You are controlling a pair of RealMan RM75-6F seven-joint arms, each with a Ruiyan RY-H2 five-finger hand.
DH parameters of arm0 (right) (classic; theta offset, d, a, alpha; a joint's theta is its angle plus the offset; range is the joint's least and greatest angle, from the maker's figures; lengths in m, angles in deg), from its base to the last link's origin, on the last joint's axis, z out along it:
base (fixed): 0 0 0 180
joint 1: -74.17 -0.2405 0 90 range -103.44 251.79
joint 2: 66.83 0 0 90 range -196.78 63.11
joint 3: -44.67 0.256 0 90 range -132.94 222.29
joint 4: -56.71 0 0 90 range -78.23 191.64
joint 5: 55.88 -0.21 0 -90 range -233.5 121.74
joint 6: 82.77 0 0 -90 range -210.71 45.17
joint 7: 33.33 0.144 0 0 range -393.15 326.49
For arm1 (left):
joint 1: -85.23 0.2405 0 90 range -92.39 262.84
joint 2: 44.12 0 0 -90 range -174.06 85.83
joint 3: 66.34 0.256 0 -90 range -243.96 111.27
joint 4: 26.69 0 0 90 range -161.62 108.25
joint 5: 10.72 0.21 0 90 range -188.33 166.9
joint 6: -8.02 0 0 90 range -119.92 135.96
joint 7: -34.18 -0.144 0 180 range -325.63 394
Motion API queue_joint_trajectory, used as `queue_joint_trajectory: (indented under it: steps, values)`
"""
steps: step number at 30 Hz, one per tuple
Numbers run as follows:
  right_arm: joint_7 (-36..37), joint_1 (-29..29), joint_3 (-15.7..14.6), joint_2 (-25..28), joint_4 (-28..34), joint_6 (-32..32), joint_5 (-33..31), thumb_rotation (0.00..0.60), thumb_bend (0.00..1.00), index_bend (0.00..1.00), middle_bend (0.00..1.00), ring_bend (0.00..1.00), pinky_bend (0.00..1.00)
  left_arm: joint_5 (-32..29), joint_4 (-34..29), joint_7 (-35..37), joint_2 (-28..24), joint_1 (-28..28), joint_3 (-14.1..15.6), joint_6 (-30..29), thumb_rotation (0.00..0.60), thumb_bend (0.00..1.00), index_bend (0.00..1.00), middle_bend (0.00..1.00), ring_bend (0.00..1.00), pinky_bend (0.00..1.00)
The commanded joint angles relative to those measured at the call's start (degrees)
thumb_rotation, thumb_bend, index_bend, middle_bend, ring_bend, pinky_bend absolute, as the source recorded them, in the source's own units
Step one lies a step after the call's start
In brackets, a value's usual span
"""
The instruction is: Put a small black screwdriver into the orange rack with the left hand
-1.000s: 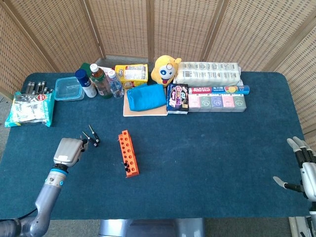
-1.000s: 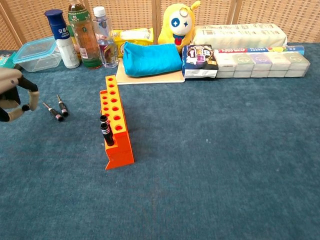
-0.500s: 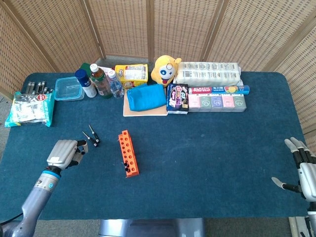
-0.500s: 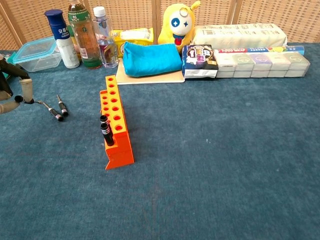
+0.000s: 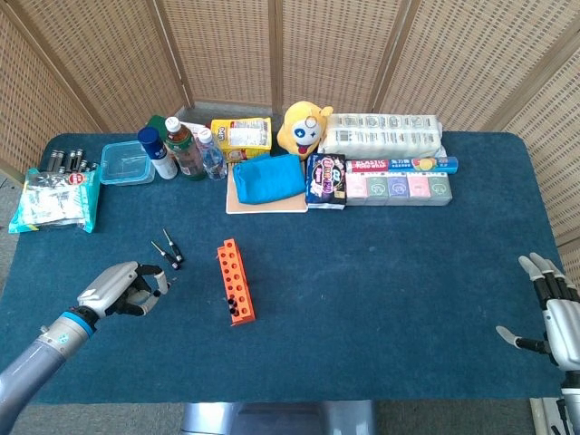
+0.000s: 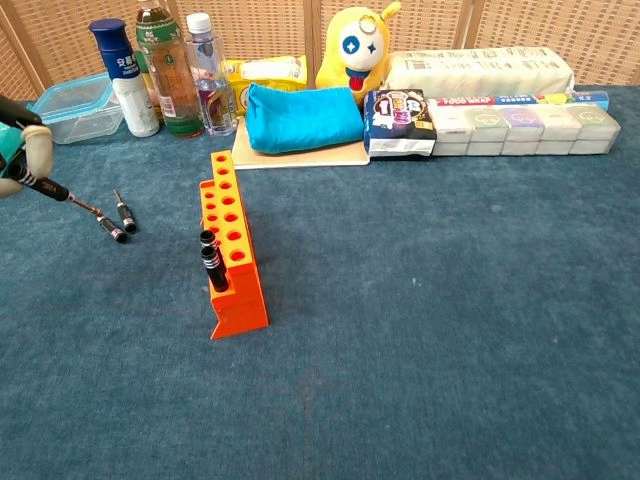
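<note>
The orange rack (image 5: 235,282) (image 6: 231,250) stands left of the table's middle, with two black screwdrivers (image 6: 209,260) upright in its near holes. Two small black screwdrivers (image 5: 169,250) (image 6: 121,220) lie on the cloth to the rack's left. My left hand (image 5: 120,290) (image 6: 22,152) hovers left of them and grips another small black screwdriver (image 6: 45,187), its thin shaft slanting down to the right. My right hand (image 5: 551,313) stays at the table's near right edge with its fingers spread and nothing in it; the chest view does not show it.
Along the back stand a clear plastic box (image 5: 126,163), bottles (image 5: 184,149), a blue pouch on a board (image 5: 268,179), a yellow plush toy (image 5: 302,130) and boxed goods (image 5: 399,179). A packet (image 5: 54,199) lies at the far left.
My left hand has drawn back toward the table's near left, turned and risen off the cloth; the screwdriver now shows in its grip. The right hand has barely shifted.
</note>
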Motion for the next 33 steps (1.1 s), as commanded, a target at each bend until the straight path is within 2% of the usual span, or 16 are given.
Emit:
queue_joint_trajectory:
  steps: [1,10,21,33]
  values:
    - [0.0,0.0,0.0,0.0,0.0,0.0,0.0,0.600,0.00,0.01,0.03,0.04,0.08,3.9,0.6,6.4,-1.7,-1.0,-1.2,3.1,0.600,0.45,0.62,1.00,1.00,1.00]
    - [-0.2,-0.1,-0.1,-0.1,0.0,0.3,-0.1,0.600,0.00,0.02,0.03,0.04,0.08,6.6,2.4,14.4,0.1,-3.9,-1.6,7.1,0.600,0.45,0.62,1.00,1.00,1.00]
    - [0.0,-0.2,0.0,0.1,-0.1,0.5,-0.5,0.600,0.00,0.01,0.03,0.04,0.08,2.5,2.6,23.9,2.2,-9.1,-4.0,14.8,0.600,0.47,0.62,1.00,1.00,1.00]
    - [0.5,-0.2,0.1,0.3,-0.2,0.6,-0.6,0.600,0.00,0.01,0.03,0.04,0.08,-1.0,5.0,30.3,3.9,-10.5,-6.2,18.0,0.600,0.47,0.63,1.00,1.00,1.00]
